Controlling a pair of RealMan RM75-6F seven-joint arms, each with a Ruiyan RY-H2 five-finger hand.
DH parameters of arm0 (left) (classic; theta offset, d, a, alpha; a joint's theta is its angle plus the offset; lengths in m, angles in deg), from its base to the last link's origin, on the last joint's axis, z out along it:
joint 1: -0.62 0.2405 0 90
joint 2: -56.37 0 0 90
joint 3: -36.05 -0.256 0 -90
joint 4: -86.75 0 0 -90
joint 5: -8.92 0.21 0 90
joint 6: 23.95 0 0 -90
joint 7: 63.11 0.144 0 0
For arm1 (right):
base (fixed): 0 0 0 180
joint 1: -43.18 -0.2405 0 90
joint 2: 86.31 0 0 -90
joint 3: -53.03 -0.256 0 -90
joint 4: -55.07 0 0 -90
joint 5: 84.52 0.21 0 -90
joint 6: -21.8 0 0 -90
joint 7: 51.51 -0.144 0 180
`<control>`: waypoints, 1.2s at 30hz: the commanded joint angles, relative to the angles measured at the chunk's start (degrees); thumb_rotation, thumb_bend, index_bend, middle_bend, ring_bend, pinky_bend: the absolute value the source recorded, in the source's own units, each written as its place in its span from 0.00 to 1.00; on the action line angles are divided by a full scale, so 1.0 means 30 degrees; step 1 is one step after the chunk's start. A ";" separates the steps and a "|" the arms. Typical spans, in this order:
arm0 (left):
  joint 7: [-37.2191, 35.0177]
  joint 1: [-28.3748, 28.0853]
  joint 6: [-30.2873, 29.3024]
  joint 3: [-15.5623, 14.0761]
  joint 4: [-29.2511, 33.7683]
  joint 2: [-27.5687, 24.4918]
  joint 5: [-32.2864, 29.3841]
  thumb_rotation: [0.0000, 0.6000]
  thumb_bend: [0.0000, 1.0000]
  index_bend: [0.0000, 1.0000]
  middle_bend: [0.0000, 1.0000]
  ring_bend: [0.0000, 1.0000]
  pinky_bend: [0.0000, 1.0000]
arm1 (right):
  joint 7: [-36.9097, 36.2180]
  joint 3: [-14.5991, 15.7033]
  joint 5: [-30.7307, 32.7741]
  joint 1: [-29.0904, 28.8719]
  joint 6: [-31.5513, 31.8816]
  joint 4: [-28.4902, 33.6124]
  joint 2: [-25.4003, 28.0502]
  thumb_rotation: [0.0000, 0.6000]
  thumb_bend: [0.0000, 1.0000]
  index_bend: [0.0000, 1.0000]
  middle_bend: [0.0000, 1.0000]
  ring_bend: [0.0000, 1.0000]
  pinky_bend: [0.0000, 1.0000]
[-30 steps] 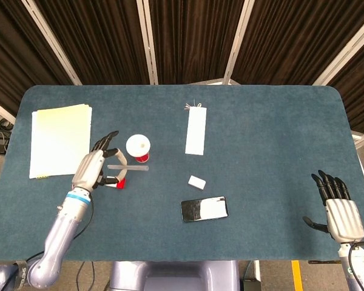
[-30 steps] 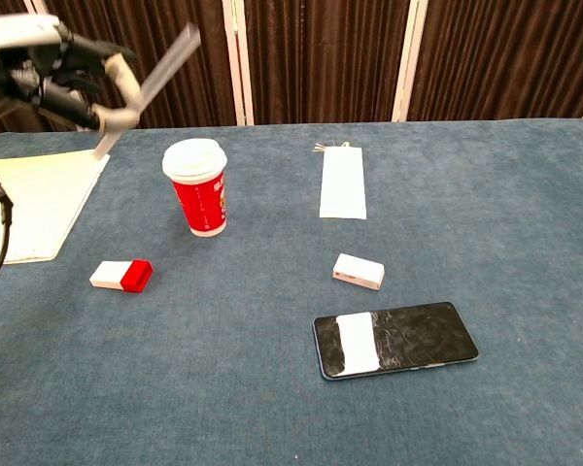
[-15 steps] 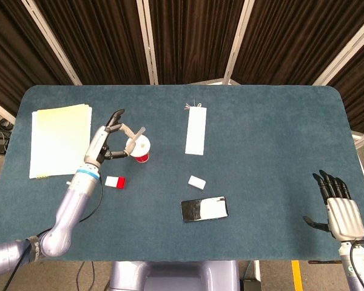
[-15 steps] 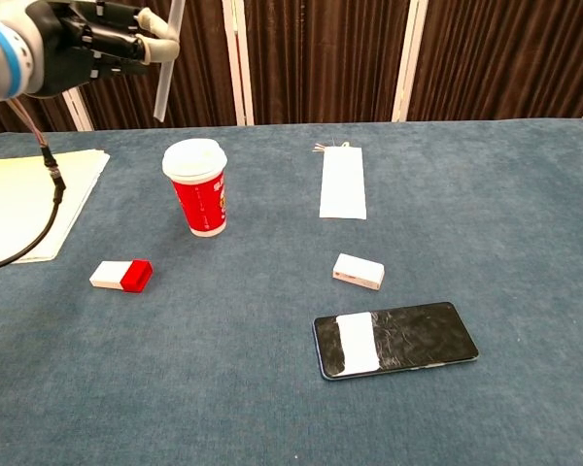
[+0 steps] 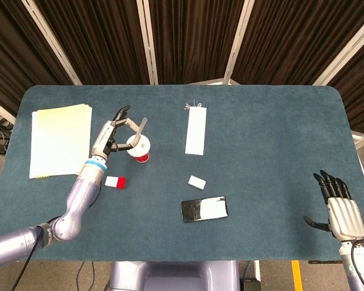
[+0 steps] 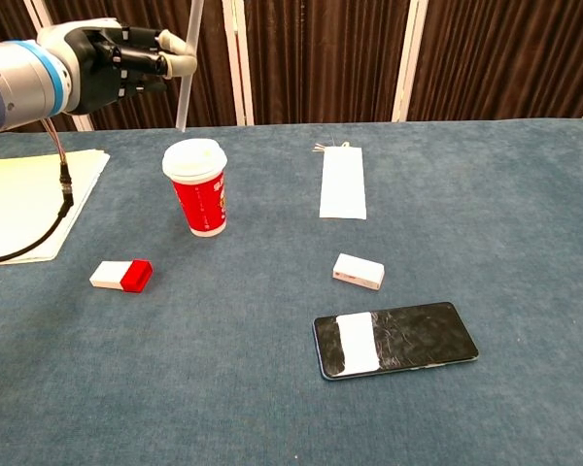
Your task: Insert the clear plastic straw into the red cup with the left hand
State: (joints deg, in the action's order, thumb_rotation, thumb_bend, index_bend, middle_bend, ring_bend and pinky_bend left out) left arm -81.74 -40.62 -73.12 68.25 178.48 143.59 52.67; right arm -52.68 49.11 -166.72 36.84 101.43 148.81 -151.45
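Note:
The red cup (image 6: pixel 200 189) with its white lid (image 5: pixel 138 146) stands on the blue table, left of centre. My left hand (image 6: pixel 126 70) hovers above and to the left of the cup, also visible as the left hand (image 5: pixel 112 138) in the head view. It pinches the clear plastic straw (image 6: pixel 188 68), which hangs nearly upright with its lower end above the lid's left edge, apart from it. In the head view the straw (image 5: pixel 142 127) slants over the lid. My right hand (image 5: pixel 340 209) hovers open over the table's front right corner, holding nothing.
A red-and-white block (image 6: pixel 122 276) lies in front of the cup. A white paper sleeve (image 6: pixel 343 183), a small white box (image 6: pixel 359 272) and a cracked phone (image 6: pixel 395 339) lie around the middle. A yellow paper stack (image 5: pixel 59 139) sits at the left.
My left hand has carried the straw right toward the cup and turned it from a slant to nearly upright over the lid. The right hand has stayed put.

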 commanded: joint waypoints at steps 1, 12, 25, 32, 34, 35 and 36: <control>-0.0430 -0.0169 0.0328 -0.0111 -0.0677 0.0261 0.0165 1.00 0.42 0.57 0.00 0.00 0.00 | 0.0002 -0.0011 0.0047 -0.0003 -0.0025 0.0022 0.0009 1.00 0.12 0.00 0.00 0.00 0.00; -0.1500 -0.0778 0.1384 -0.0306 -0.2474 0.1010 0.0300 1.00 0.41 0.57 0.00 0.00 0.00 | -0.0037 -0.0031 0.0178 0.0004 -0.0087 0.0101 0.0050 1.00 0.13 0.00 0.00 0.00 0.00; -0.2170 -0.1176 0.1786 -0.0572 -0.3371 0.1627 0.0845 1.00 0.41 0.57 0.00 0.00 0.00 | -0.0172 -0.0025 0.0241 0.0024 -0.0139 0.0172 0.0132 1.00 0.12 0.00 0.00 0.00 0.00; -0.2573 -0.1245 0.1929 -0.0633 -0.3761 0.1783 0.1282 1.00 0.41 0.57 0.00 0.00 0.00 | -0.0186 -0.0024 0.0273 0.0032 -0.0158 0.0195 0.0156 1.00 0.12 0.00 0.00 0.00 0.00; -0.2698 -0.1261 0.2011 -0.0663 -0.3896 0.1815 0.1385 1.00 0.41 0.57 0.00 0.00 0.00 | -0.0194 -0.0031 0.0309 0.0028 -0.0184 0.0212 0.0160 1.00 0.13 0.00 0.00 0.00 0.00; -0.2763 -0.1261 0.2054 -0.0687 -0.3968 0.1827 0.1454 1.00 0.41 0.57 0.00 0.00 0.00 | -0.0195 -0.0032 0.0330 0.0025 -0.0204 0.0220 0.0161 1.00 0.13 0.00 0.00 0.00 0.00; -0.2817 -0.1258 0.2066 -0.0713 -0.4043 0.1850 0.1518 1.00 0.41 0.57 0.00 0.00 0.00 | -0.0192 -0.0036 0.0344 0.0025 -0.0207 0.0225 0.0160 1.00 0.13 0.00 0.00 0.00 0.00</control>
State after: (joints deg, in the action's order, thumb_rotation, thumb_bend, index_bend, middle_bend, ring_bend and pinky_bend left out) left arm -90.12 -44.38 -66.98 66.16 166.42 149.09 57.16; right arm -53.26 49.00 -165.68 36.91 100.82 149.48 -150.97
